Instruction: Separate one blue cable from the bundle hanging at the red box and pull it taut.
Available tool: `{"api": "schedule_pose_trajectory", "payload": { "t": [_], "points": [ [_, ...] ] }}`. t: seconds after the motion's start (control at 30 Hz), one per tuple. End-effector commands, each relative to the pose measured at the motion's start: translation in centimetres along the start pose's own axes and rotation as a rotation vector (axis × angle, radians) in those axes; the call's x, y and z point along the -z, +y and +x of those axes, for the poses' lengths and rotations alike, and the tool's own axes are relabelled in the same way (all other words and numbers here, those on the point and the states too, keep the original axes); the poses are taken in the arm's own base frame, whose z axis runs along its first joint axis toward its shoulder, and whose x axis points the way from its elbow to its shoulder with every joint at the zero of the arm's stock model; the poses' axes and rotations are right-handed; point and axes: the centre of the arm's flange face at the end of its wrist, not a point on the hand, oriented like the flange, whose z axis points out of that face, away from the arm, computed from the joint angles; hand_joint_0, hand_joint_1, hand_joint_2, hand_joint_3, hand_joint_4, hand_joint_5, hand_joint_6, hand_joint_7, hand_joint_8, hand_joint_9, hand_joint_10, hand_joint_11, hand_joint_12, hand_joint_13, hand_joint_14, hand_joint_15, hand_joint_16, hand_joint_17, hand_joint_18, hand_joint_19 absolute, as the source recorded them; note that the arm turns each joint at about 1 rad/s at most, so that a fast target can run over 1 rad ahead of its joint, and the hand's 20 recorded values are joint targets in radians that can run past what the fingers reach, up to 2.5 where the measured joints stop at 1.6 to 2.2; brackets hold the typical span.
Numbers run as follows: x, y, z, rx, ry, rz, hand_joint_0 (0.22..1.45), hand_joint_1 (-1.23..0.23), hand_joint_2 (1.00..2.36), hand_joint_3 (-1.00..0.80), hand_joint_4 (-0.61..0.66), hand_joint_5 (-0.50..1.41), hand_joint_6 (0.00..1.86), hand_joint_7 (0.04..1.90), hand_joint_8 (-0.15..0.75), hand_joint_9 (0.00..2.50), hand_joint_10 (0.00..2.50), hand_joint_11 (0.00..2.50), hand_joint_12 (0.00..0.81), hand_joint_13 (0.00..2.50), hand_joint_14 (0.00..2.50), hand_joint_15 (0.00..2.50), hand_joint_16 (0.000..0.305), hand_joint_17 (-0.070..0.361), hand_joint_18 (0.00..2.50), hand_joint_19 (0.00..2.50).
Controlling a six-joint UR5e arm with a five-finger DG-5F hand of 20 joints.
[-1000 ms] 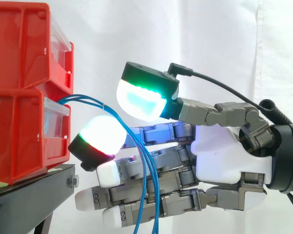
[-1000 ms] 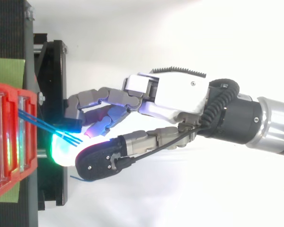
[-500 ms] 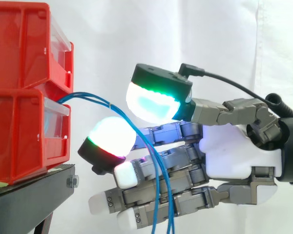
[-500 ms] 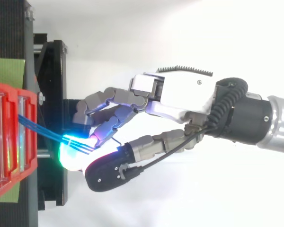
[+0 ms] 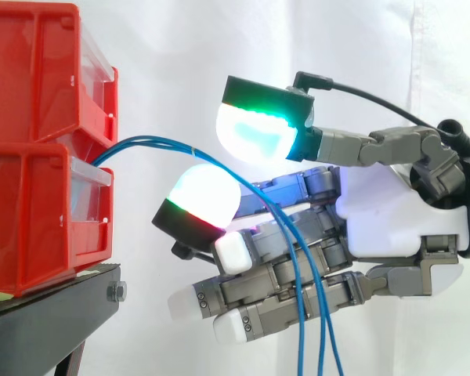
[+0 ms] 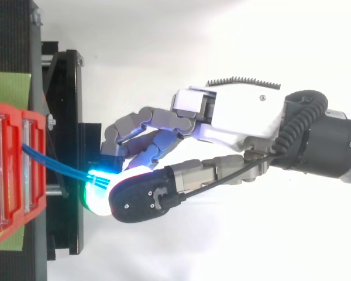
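Side view: the hand (image 5: 384,211) is seen reaching in from the right, palm side toward the camera, fingers loosely bent and stacked one under another, pointing at the bins. The thumb pad (image 5: 254,135), lit white and green, is held above a domed fingertip pad (image 5: 200,196) lit white with a red rim; a clear gap is seen between the two, so nothing is pinched and the hand is recorded as unclosed. The blue cables (image 5: 153,143) are laid over the top of that dome as a small bundle of thin strands, then bent downward across the front of the lower fingers and carried out of the bottom edge. Below the dome a single strand is seen parted from the rest. From the dome leftward the strands are run in a shallow arc, not fully straight, to the lower red bin (image 5: 23,227), where they are led in at the top of its clear front panel. What else lies inside cannot be made out. The upper red bin (image 5: 23,70) is stacked directly on it, also fronted with clear plastic, contents not discernible. Both are carried on the black stand (image 5: 47,317) before the white curtain (image 5: 180,47). Top view: the cables (image 6: 58,170) are seen crossing from bin to hand (image 6: 240,114); a green sheet (image 6: 9,88) is noted beside the bins.
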Motion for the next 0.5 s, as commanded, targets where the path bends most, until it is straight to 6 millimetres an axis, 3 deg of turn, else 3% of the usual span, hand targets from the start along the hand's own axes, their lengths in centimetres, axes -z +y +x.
{"api": "schedule_pose_trajectory", "payload": {
  "t": [0.0,0.27,0.47],
  "points": [
    [0.1,0.3,-0.1,0.004,-0.001,0.003,0.61,-0.56,1.02,-0.23,0.16,-0.18,0.87,1.03,0.33,0.9,0.02,0.53,0.27,0.55,0.0,0.12,0.033,0.075,0.49,0.22],
    [0.3,0.9,-0.4,0.004,-0.004,0.003,0.62,-0.66,1.03,-0.14,0.13,-0.19,0.89,1.06,0.33,0.89,0.02,0.55,0.274,0.54,0.0,0.12,0.034,0.076,0.49,0.22],
    [0.9,1.8,-0.6,0.02,-0.002,0.027,0.66,-0.72,1.02,-0.23,0.08,-0.21,0.91,0.96,0.317,0.87,0.02,0.6,0.277,0.55,0.0,0.13,0.034,0.076,0.5,0.22]
  ]
}}
